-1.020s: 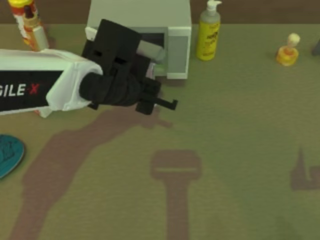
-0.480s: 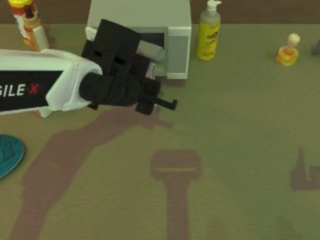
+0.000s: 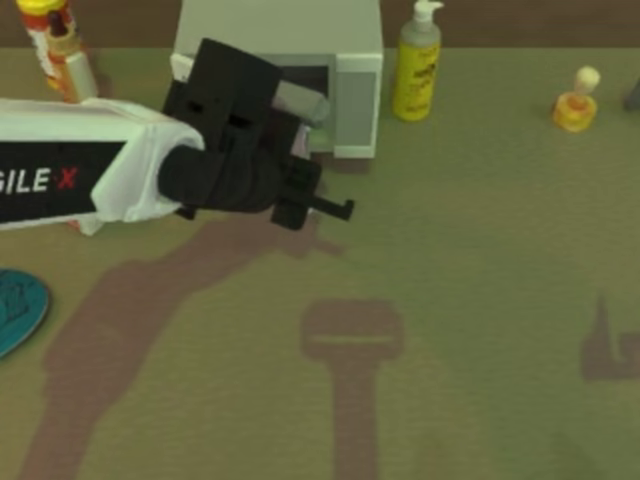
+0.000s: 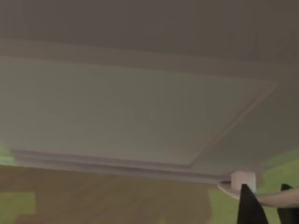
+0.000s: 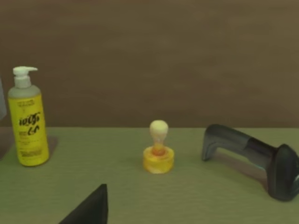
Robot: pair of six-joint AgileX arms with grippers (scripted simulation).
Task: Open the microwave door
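The white-grey microwave [image 3: 280,28] stands at the back of the table, its grey control panel [image 3: 358,105] facing front. The microwave door [image 4: 117,107] is swung partly out from its left hinge, leaving the dark cavity [image 3: 312,78] exposed. In the top view my left arm [image 3: 60,175] reaches in from the left and covers most of the door. In the left wrist view my left gripper [image 4: 267,205] is shut on the pale handle strip [image 4: 243,179] at the door's free edge. My right arm is outside the top view; only a dark part of the right gripper [image 5: 91,210] shows.
A yellow pump bottle [image 3: 416,65] stands right of the microwave. A yellow-orange knobbed item [image 3: 577,100] sits farther right, with a dark grey hand scanner [image 5: 252,154] beyond it. An orange-white bottle [image 3: 58,45] is at the back left and a teal object [image 3: 18,310] at the left edge.
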